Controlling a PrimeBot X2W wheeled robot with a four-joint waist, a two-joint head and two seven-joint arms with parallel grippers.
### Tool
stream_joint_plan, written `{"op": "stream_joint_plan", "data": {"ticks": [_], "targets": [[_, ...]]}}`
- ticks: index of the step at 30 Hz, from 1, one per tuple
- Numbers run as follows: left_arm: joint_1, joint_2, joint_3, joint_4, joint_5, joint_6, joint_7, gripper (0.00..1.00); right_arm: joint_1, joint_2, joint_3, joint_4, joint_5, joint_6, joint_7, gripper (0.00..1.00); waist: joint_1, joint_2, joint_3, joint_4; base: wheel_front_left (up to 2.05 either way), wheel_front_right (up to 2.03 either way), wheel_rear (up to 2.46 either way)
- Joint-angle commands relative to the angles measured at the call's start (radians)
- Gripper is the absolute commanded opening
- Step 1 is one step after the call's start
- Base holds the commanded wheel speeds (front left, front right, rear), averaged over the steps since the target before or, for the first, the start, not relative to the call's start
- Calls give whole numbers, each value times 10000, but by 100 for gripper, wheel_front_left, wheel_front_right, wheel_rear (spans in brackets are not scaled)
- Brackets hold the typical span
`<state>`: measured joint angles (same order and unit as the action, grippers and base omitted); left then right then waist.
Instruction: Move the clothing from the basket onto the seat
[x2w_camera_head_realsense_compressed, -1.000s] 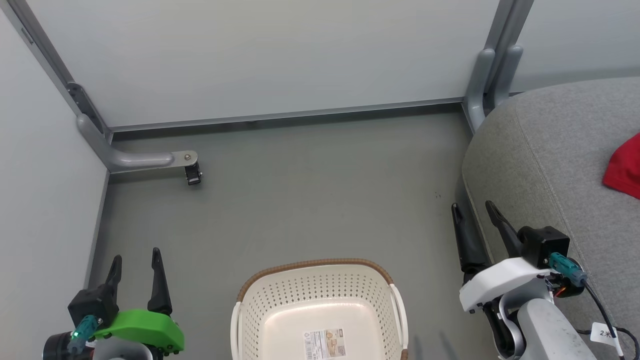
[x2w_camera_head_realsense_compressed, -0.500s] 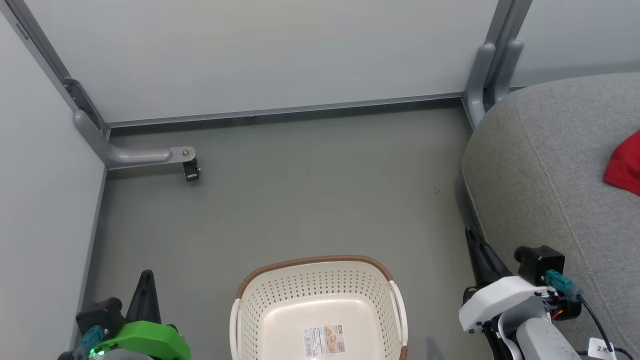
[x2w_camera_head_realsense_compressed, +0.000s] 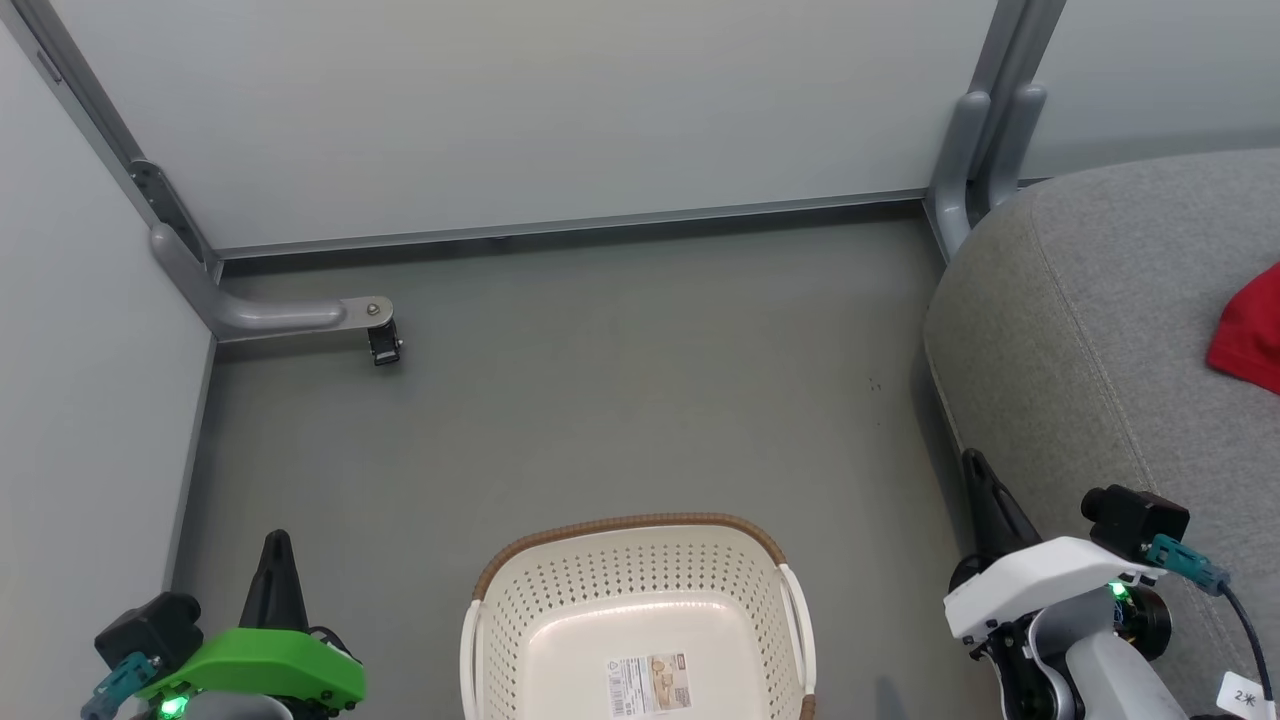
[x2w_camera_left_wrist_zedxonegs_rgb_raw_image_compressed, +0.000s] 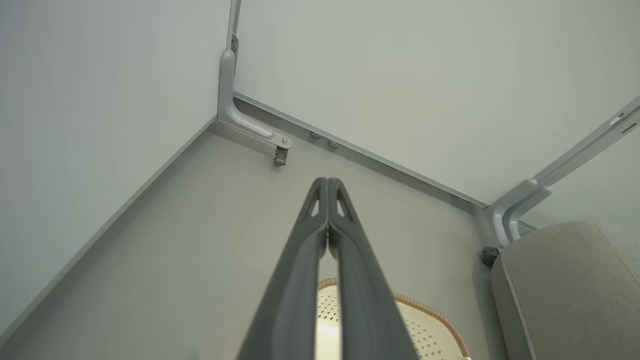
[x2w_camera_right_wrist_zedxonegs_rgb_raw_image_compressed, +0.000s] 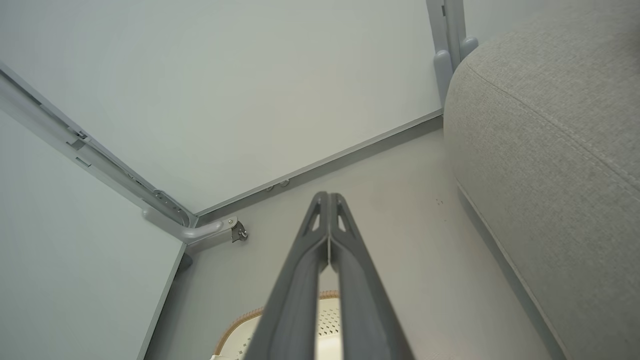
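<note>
Clothing (x2w_camera_head_realsense_compressed: 1250, 330) is located at the right edge of the head view as a red patch resting on the seat (x2w_camera_head_realsense_compressed: 1100, 320); it is cut off by the frame, so its full extent cannot be told. The basket (x2w_camera_head_realsense_compressed: 630, 526) is placed on the floor (x2w_camera_head_realsense_compressed: 620, 400) at the bottom centre of the frame, left of the seat and apart from it. Its visible bottom is bare, with the paper label (x2w_camera_head_realsense_compressed: 650, 685) uncovered; its nearest part is cut off by the bottom edge. The left gripper (x2w_camera_head_realsense_compressed: 277, 548) is held at the lower left and the right gripper (x2w_camera_head_realsense_compressed: 978, 475) at the lower right, beside the seat's edge. In both wrist views the fingers (x2w_camera_left_wrist_zedxonegs_rgb_raw_image_compressed: 300, 260) are seen pressed together along their length, with nothing pinched between them. The transfer step is judged to be finished or nearly so. For any next move, the hidden part of the basket is to be checked; if a garment is found, the jaws must be spread and lowered into the basket before a grasp is made
</note>
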<state>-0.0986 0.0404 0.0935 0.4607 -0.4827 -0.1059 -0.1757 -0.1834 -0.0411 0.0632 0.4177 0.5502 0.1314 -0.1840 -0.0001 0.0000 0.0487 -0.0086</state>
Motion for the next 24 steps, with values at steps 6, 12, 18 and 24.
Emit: {"op": "stream_joint_plan", "data": {"ticks": [6,12,18,24], "targets": [[-92,56,18,-375,-1224,-76,272,0,3,-41,-220,-342,1155,-2,299,0,1,0,-27,6,0,0,0],[-93,63,34,-541,-2116,-97,507,0,75,-47,-360,-472,1998,-3,539,0,1,0,-51,10,0,0,0],[-97,69,51,-694,-2950,-103,720,0,140,-54,-489,-593,2779,-4,761,0,1,0,-76,15,0,0,0],[-102,76,69,-840,-3771,-121,939,0,192,-61,-617,-708,3547,-4,980,0,1,0,-102,20,0,0,0]]}}
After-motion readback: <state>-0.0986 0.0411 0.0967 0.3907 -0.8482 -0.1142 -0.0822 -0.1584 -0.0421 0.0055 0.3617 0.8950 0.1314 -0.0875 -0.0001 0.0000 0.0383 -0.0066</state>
